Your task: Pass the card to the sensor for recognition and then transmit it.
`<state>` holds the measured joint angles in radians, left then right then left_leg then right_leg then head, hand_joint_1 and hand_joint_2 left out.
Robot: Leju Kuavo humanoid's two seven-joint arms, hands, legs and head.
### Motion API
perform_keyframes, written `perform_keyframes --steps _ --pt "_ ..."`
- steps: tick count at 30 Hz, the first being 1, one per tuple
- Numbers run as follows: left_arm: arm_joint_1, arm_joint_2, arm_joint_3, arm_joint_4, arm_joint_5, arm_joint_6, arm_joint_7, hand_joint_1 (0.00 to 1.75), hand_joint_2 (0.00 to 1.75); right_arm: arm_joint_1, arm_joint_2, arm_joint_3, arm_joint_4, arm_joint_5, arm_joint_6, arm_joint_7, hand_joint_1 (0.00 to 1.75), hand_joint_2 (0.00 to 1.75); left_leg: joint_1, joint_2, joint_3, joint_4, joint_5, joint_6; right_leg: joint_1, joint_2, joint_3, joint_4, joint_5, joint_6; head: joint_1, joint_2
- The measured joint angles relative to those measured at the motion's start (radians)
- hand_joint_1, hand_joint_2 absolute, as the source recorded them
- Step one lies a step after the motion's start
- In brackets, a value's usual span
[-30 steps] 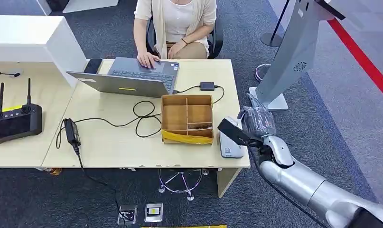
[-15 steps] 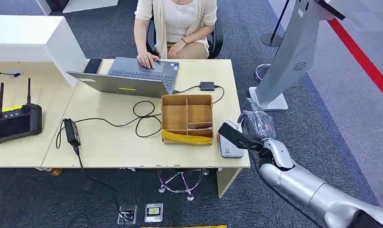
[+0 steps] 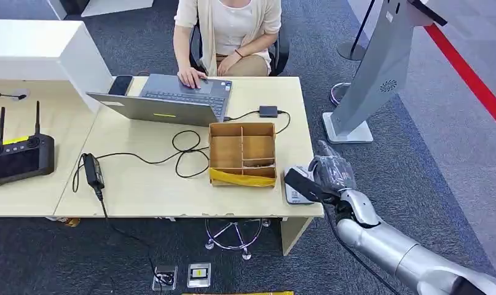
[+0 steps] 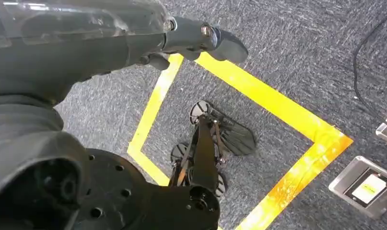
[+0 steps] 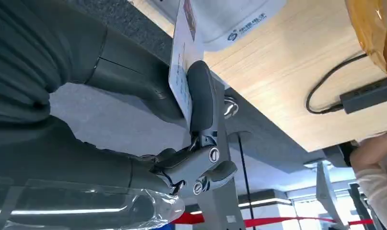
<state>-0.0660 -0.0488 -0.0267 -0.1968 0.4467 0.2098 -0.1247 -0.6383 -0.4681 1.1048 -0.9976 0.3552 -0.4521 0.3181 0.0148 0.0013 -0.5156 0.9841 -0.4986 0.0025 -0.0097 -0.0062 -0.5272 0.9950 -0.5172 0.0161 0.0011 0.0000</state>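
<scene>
while right hand (image 3: 332,173) fingers (image 5: 201,96) pinch the card (image 5: 181,72) over the sensor (image 3: 292,193); left hand (image 4: 86,43) state unclear

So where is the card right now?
In the head view, the card is pinched in the robot's right hand, at the table's right front corner. It sits just over the white sensor, beside the cardboard box.

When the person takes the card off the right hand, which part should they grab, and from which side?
The free end of the card, the part sticking out past the right hand over the white sensor. In the right wrist view the card is seen edge-on, pinched at its near end. Best to come from the desk side and pinch both flat faces, probably away from the thumb.
</scene>
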Motion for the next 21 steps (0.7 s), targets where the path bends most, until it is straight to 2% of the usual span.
perform_keyframes --steps 21 --pt "-0.002 0.0 -0.031 0.0 0.042 0.001 0.0 0.0 0.0 -0.016 0.042 0.002 0.071 -0.03 0.002 -0.015 1.75 1.75 0.0 0.0 0.0 0.0 0.0 0.0 0.0 0.0 0.0 0.0 0.0 0.0 0.0 0.0"
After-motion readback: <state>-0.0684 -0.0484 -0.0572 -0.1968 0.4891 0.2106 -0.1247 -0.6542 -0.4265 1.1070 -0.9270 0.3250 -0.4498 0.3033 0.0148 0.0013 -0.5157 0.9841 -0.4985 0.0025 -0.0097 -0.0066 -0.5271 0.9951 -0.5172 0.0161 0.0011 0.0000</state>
